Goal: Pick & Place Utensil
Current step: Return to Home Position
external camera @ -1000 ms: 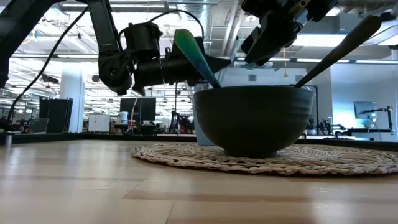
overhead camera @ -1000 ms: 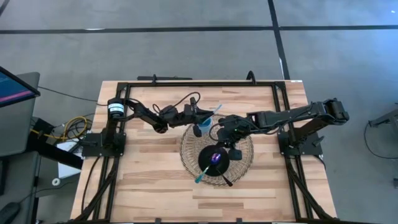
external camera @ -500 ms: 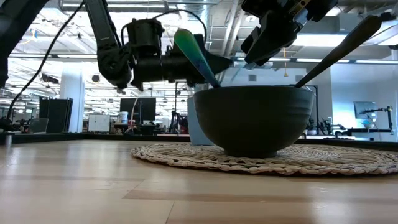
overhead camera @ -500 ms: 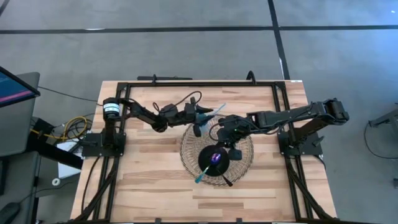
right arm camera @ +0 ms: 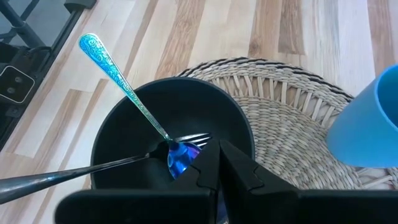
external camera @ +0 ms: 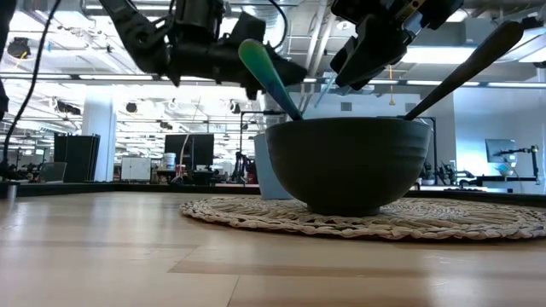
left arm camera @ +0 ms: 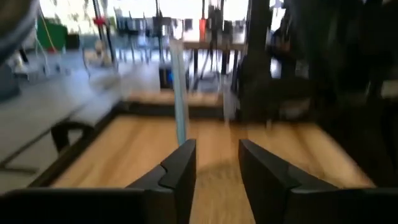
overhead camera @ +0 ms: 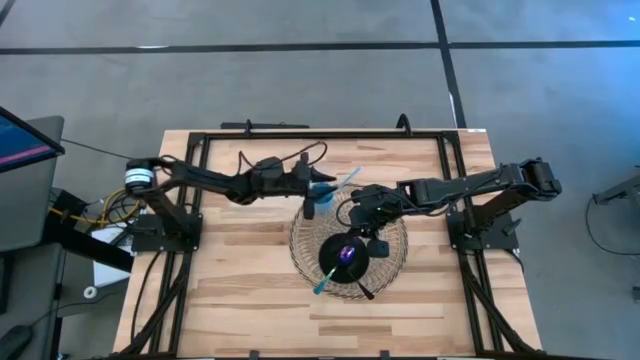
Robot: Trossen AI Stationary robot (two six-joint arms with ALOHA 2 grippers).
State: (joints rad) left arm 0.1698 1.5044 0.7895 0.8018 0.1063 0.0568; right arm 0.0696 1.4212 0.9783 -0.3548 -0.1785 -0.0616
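A dark bowl (overhead camera: 348,256) sits on a round woven mat (overhead camera: 300,240). A blue-handled spoon (right arm camera: 118,81) and a dark utensil (right arm camera: 68,171) lean in it. Behind the bowl a blue cup (overhead camera: 320,206) stands on the mat's far edge, and a thin pale-blue utensil (overhead camera: 345,180) sticks out of it. My left gripper (overhead camera: 322,188) hovers open just above and left of the cup; the pale-blue utensil (left arm camera: 180,106) stands ahead of its fingers, nothing between them. My right gripper (overhead camera: 375,240) hangs shut over the bowl's far right rim, holding nothing.
A black frame (overhead camera: 320,133) runs along the far edge and both sides of the wooden table (overhead camera: 240,300). In the low view the spoon's teal handle (external camera: 264,72) and the dark utensil's handle (external camera: 469,64) slant up out of the bowl.
My left gripper has opened and let go of the pale-blue utensil, which stays leaning in the cup. The left gripper has stayed close to the cup while its arm stretched out higher above the table.
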